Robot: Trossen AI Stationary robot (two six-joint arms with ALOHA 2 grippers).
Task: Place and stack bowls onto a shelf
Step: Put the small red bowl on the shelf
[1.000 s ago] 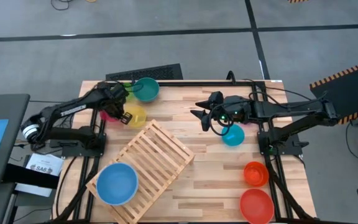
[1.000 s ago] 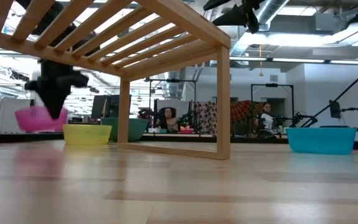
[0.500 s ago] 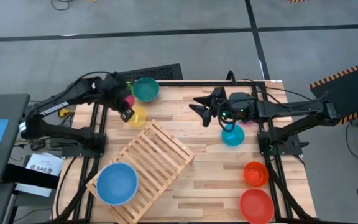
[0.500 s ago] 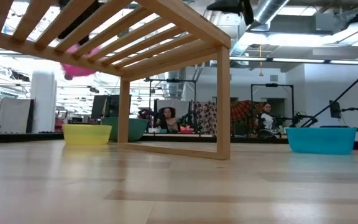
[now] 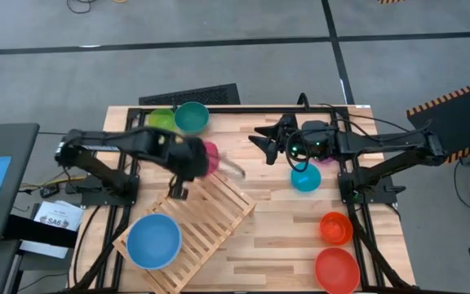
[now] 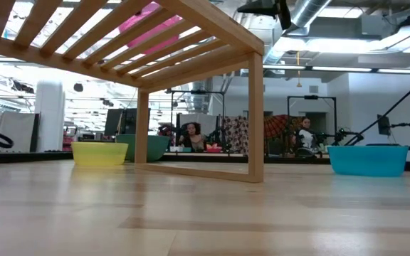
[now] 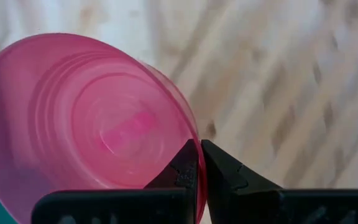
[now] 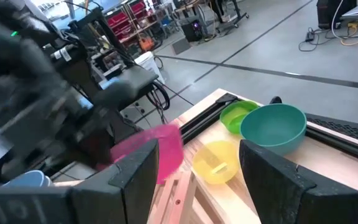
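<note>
My left gripper (image 5: 199, 160) is shut on a pink bowl (image 5: 210, 158), high above the far end of the slatted wooden shelf (image 5: 192, 214). Through the slats in the low view the pink bowl (image 6: 148, 25) shows overhead. The shelf stands slantwise on the table. My right gripper (image 5: 264, 144) hangs open and empty above the table's far middle, with a small teal bowl (image 5: 305, 178) below its arm. A yellow bowl (image 8: 216, 163), a teal bowl (image 5: 192, 117) and a green bowl (image 5: 160, 120) sit at the far left. My left gripper pinches the pink bowl's rim (image 7: 194, 140), one finger (image 7: 180, 169) inside the bowl and the other outside. The fingers slant steeply down onto it. The bowl is lifted clear and tipped on edge, its hollow facing back toward the wrist.
A large blue bowl (image 5: 153, 241) sits at the shelf's near left end. An orange bowl (image 5: 335, 227) and a red bowl (image 5: 337, 269) sit at the near right. Bare wood lies between the shelf and those bowls. People and equipment show in the room behind.
My left gripper has risen with the pink bowl from beside the yellow bowl at the far left and swung toward the table's right, over the shelf's far end. Its wrist has rolled, so the bowl now stands on the gripper's right side, tipped on edge.
</note>
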